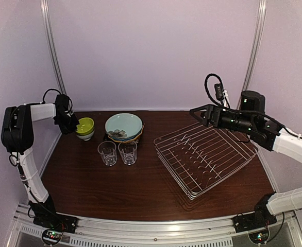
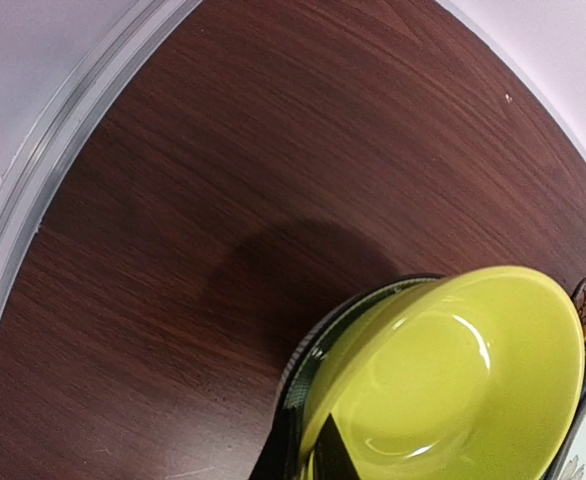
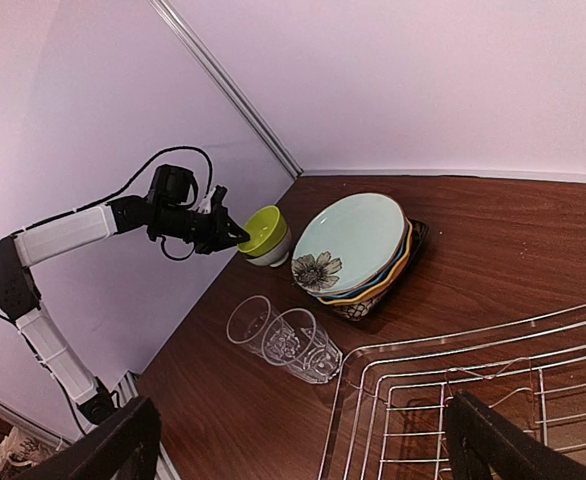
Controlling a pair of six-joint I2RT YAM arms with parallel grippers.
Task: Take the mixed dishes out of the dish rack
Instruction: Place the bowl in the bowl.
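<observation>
Lime bowl (image 2: 453, 370) cropped, left hand (image 2: 309, 456) obscured

We see a silver wire dish rack (image 1: 205, 157) on a dark brown wood-grain table (image 1: 115, 190). Left of the rack, the top plate (image 1: 123, 125) is pale teal with a dark flower, the plates beneath it (image 3: 378, 290) show orange and blue rims, and the square plate (image 3: 357, 309) is black and patterned. Farther left of the rack, a yellow-green bowl (image 1: 85, 125) sits over a white bowl (image 3: 270, 257), and the two glasses (image 1: 107, 153) (image 1: 127, 152) are clear.

No lettering, label or number is legible on the stacked round plates (image 1: 123, 126), yellow-green bowl (image 1: 85, 125), clear glasses (image 1: 107, 153), silver wire dish rack (image 1: 213, 154) or dark wooden tabletop (image 1: 115, 190).
</observation>
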